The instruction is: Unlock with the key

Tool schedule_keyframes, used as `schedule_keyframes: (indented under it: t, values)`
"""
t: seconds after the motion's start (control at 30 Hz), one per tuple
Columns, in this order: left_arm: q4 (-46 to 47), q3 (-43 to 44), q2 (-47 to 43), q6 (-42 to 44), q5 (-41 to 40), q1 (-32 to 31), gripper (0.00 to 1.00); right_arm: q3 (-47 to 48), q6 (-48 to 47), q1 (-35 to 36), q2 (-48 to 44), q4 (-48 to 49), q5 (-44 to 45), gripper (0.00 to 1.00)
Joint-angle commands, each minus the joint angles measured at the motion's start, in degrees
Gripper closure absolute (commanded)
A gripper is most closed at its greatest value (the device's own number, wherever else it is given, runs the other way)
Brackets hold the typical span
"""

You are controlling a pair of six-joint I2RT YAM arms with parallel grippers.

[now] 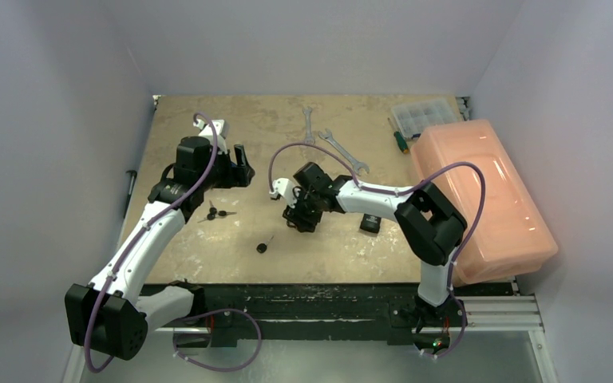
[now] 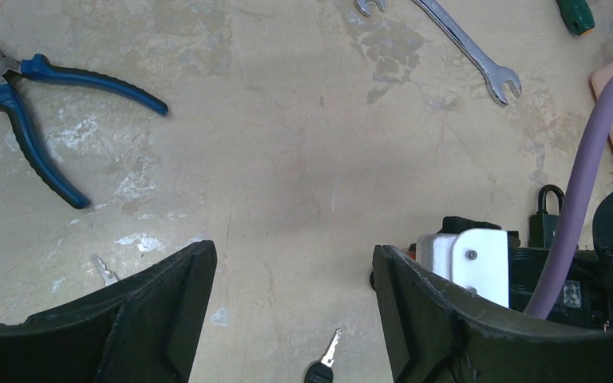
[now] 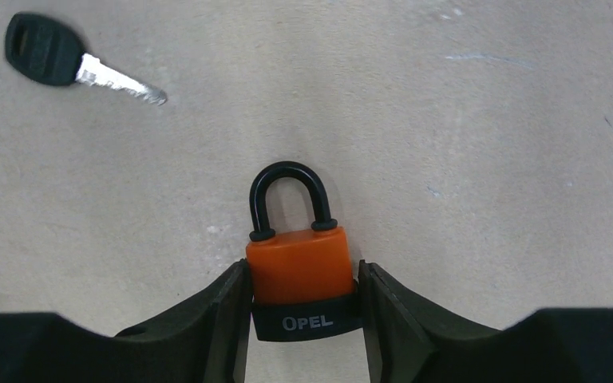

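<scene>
An orange padlock [image 3: 297, 267] with a black base marked OPEL and a closed black shackle lies at the table's middle. My right gripper [image 3: 303, 279] is shut on the padlock's body, one finger on each side; in the top view the right gripper [image 1: 298, 219] hides it. A black-headed key [image 3: 48, 52] lies loose ahead and to the left of the padlock, and shows in the top view [image 1: 263, 247]. My left gripper [image 1: 241, 166] is open and empty above the table, jaws wide apart [image 2: 295, 267]. A black-headed key [image 2: 323, 367] lies below it.
Three more keys [image 1: 217, 213] lie by the left arm. A dark padlock [image 1: 369, 223] lies right of the right gripper. Blue pliers [image 2: 36, 112], wrenches [image 1: 339, 150], a screwdriver [image 1: 399, 137], a clear parts box [image 1: 421, 114] and a large pink bin [image 1: 483, 195] are also there.
</scene>
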Motion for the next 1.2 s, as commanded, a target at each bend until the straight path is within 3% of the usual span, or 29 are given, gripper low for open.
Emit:
schedule_keyframes:
  t: [0.0, 0.07, 0.13, 0.2, 0.3, 0.5, 0.77, 1.0, 1.03, 1.17]
  values:
    - [0.6, 0.3, -0.7, 1.0, -0.9, -0.4, 0.24, 0.3, 14.8, 0.0, 0.1, 5.3, 5.4, 0.68]
    - [0.6, 0.4, -0.7, 1.0, -0.9, -0.4, 0.24, -0.4, 20.8, 0.0, -0.2, 7.1, 8.0, 0.84]
    - [0.6, 0.4, -0.7, 0.9, -0.9, -0.4, 0.24, -1.6, 27.3, 0.1, -0.9, 8.6, 12.6, 0.84]
    - [0.6, 0.4, -0.8, 1.0, -1.0, -0.4, 0.24, -1.8, 33.9, 0.1, -1.5, 8.8, 13.9, 0.93]
    - [0.6, 0.4, -1.0, 1.0, -1.3, -0.4, 0.24, -0.4, 43.3, 0.1, -1.2, 6.5, 16.3, 1.00]
    - [0.6, 0.4, -1.3, 0.9, -1.4, -0.4, 0.25, 6.2, 62.5, 0.1, 4.3, -7.0, 27.4, 1.00]
    - [0.5, 0.3, -1.5, 0.9, -1.5, -0.4, 0.25, 1.8, 83.3, 0.1, 0.8, -9.1, 34.7, 1.00]
    - [0.4, 0.3, -1.6, 0.9, -1.9, -0.4, 0.25, 0.2, 89.1, 0.1, -0.6, -9.5, 33.9, 1.00]
    - [0.3, 0.3, -1.7, 0.9, -2.0, -0.4, 0.25, -0.2, 88.9, 0.1, -0.8, -8.5, 33.3, 0.97]
    - [0.3, 0.3, -1.8, 0.9, -2.2, -0.4, 0.25, -1.2, 88.6, 0.1, -1.7, -7.1, 33.0, 0.60]
